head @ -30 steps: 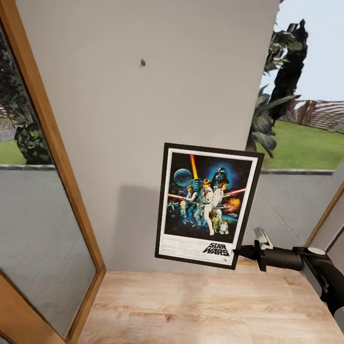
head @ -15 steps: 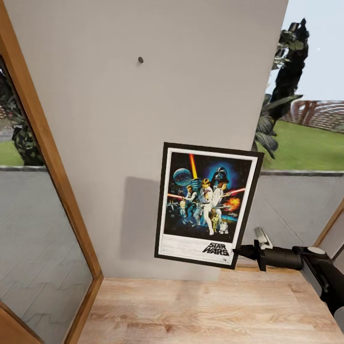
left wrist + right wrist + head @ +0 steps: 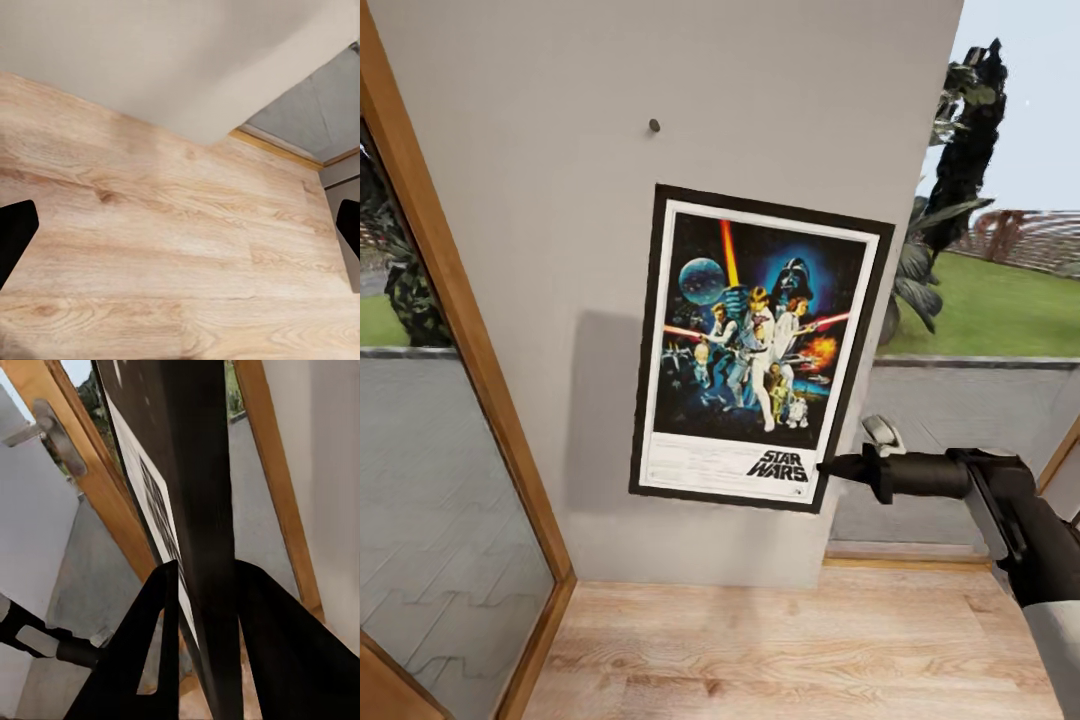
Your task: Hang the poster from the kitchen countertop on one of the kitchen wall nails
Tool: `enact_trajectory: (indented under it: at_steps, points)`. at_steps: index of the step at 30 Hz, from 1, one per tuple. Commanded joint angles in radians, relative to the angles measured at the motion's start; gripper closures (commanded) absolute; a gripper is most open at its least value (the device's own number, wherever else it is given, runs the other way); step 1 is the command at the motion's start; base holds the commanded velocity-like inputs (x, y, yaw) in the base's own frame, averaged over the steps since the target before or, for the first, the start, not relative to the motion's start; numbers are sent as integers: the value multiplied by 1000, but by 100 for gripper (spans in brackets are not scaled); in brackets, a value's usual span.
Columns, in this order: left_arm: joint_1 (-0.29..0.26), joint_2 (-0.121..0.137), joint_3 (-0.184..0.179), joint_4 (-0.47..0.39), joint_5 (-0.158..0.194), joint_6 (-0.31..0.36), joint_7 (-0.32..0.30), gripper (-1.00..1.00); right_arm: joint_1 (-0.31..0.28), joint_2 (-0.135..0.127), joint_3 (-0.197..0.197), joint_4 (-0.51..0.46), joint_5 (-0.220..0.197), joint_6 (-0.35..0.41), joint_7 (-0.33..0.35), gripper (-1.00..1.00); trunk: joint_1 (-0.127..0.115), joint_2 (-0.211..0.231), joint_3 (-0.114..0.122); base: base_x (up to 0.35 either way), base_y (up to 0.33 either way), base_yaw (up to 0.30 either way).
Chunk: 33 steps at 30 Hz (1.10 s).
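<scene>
Right arm: we see our right arm reach in from the right side, stretched out almost flat toward the wall (image 3: 690, 70).
Right gripper: our right gripper (image 3: 830, 467) is closed tight on the poster (image 3: 755, 345). It pinches the bottom right corner of the frame.
Right gripper up close: in the right wrist view the two black fingers (image 3: 154, 630) squeeze the thin dark edge of the poster (image 3: 199, 510), one on each side.
Poster: it is held up in front of the grey wall, tipped a little, with the top leaning right. We cannot tell if it touches the wall.
Nail: a tiny dark nail (image 3: 654, 125) sticks out of the wall, just above the poster's top left corner. The poster is not on it yet.
Left gripper: in the left wrist view we see its black fingertips (image 3: 15, 232) far apart at the edges, wide open, with nothing between them. It points down at the wood floor (image 3: 172, 255) near the foot of the wall.
Beside the wall: a wood-framed glass door (image 3: 450, 300) stands left of it, and green plants (image 3: 960, 150) show to its right.
</scene>
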Motion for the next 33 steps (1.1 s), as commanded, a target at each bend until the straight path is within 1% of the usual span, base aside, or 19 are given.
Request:
enact_trajectory:
  at_steps: [1, 2, 3, 4, 6, 7, 8, 9, 13, 14, 17, 20, 33]
  points:
    - [-1, 1, 8, 1, -6, -4, -3, -100, -33, 11, 1, -1, -2, 45, -6, 100, 1, -2, -3, 0, 0, 0]
    - [-1, 1, 8, 1, -6, -4, -3, -100, -48, 17, 1, -2, -2, 59, -16, 100, 1, -2, -3, 0, 0, 0]
    - [0, 1, 9, 1, -6, -4, -3, -100, -78, 27, 1, -2, -2, 86, -42, 100, 1, -2, -3, 0, 0, 0]
    - [0, 1, 9, 1, -6, -4, -3, -100, -153, 43, 15, -3, -3, 139, -100, 100, 1, -2, -3, 0, 0, 0]
    - [0, 1, 9, 1, -6, -4, -3, -100, -184, 49, 28, -3, -2, 157, -112, 100, 1, -2, -3, 0, 0, 0]
    - [0, 1, 9, 1, -6, -4, -3, -100, -216, 55, 45, -4, -1, 176, -121, 100, 1, -2, -3, 0, 0, 0]
    - [-1, 1, 9, 1, -6, -4, -3, -100, -279, 64, 93, -3, 4, 231, -154, 100, 1, -2, -3, 0, 0, 0]
    - [0, 1, 9, 1, -6, -4, -3, -100, -305, 67, 114, -3, 5, 255, -181, 100, 1, -2, -3, 0, 0, 0]
    - [0, 1, 9, 1, -6, -4, -3, -100, -350, 73, 142, -2, 7, 286, -227, 100, 1, -2, -3, 0, 0, 0]
    - [-1, 1, 9, 1, -6, -4, -3, -100, -369, 71, 160, -1, 12, 299, -249, 100, 1, -2, -3, 0, 0, 0]
    - [0, 1, 9, 1, -6, -4, -3, -100, -374, 68, 179, -1, 29, 303, -262, 100, 1, -2, -3, 0, 0, 0]
    - [0, 1, 9, 1, -6, -4, -3, -100, -375, 65, 185, 0, 34, 305, -265, 100, 1, -2, -3, 0, 0, 0]
    - [0, 3, 9, 1, -6, -4, -3, -100, -376, 64, 188, 0, 34, 304, -267, 100, 1, -2, -3, 0, 0, 0]
